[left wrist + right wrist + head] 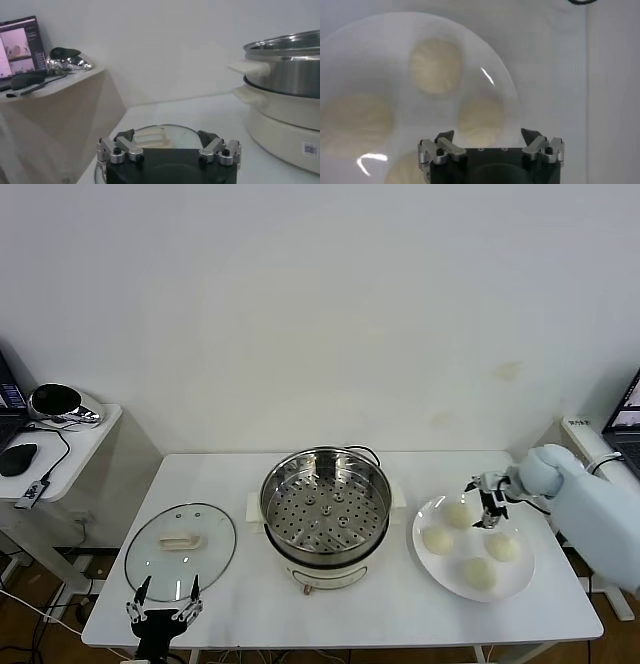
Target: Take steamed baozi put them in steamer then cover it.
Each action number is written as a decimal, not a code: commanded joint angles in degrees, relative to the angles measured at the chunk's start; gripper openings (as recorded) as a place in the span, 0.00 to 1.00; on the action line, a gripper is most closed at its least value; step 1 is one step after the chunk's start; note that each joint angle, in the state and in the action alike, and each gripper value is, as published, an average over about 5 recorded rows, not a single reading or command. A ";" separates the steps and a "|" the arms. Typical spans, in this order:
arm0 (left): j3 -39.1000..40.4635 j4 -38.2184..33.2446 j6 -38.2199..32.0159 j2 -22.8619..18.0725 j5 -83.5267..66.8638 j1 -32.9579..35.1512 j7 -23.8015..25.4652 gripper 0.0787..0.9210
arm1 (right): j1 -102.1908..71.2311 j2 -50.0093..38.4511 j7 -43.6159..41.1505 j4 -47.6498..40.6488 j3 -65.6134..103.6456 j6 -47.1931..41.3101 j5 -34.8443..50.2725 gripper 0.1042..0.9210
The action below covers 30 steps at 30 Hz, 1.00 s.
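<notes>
- Four steamed baozi are seen on a white plate (428, 561) at the right end of the white desk (230, 474): one (458, 514) at the plate's far edge, one (438, 539) toward the steamer, one (503, 547) on the outer side and one (480, 573) nearest the desk's front edge.
- The right claw (488, 506) is held just above the far part of the plate, beside the farthest bun, with its fingers spread wide and nothing between them; in the right wrist view the claw (490, 141) is seen over the plate with one bun (480, 120) lying between the spread fingertips and below them.
- The steamer (326, 514) is placed at the middle of the desk, uncovered; its perforated tray is exposed and no bun is seen inside. The steel pot is carried on a white base, and a dark cord is visible behind it.
- A clear glass lid (181, 551) with a white handle is laid flat on the desk to the left of the steamer, apart from it.
- The left claw (163, 601) is parked at the desk's front edge, just in front of the lid, fingers wide and empty; in the left wrist view the claw (169, 144) is shown facing the lid (160, 136), with the steamer (285, 90) off to one side.
- A small side table (60, 444) with dark devices is seen beyond the desk's left end.
</notes>
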 commanded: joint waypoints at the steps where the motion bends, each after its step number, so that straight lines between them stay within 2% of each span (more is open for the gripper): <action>1: -0.03 0.29 0.06 0.15 -0.05 -0.32 0.07 0.88 | 4.03 3.81 -1.12 -4.94 -4.36 -0.02 -1.11 0.88; 13: -0.05 0.62 0.03 0.17 -0.09 -0.55 0.15 0.88 | 2.79 4.40 -0.73 -5.61 -3.75 -0.27 -3.02 0.79; 20: 0.00 0.48 0.05 0.11 -0.06 -0.50 0.15 0.88 | 2.20 4.30 -0.64 -5.66 -3.35 -0.04 -3.61 0.67; 30: -0.18 0.19 0.03 0.25 -0.08 -0.23 0.14 0.88 | 2.56 2.02 -0.98 -2.59 -4.31 0.55 -1.61 0.56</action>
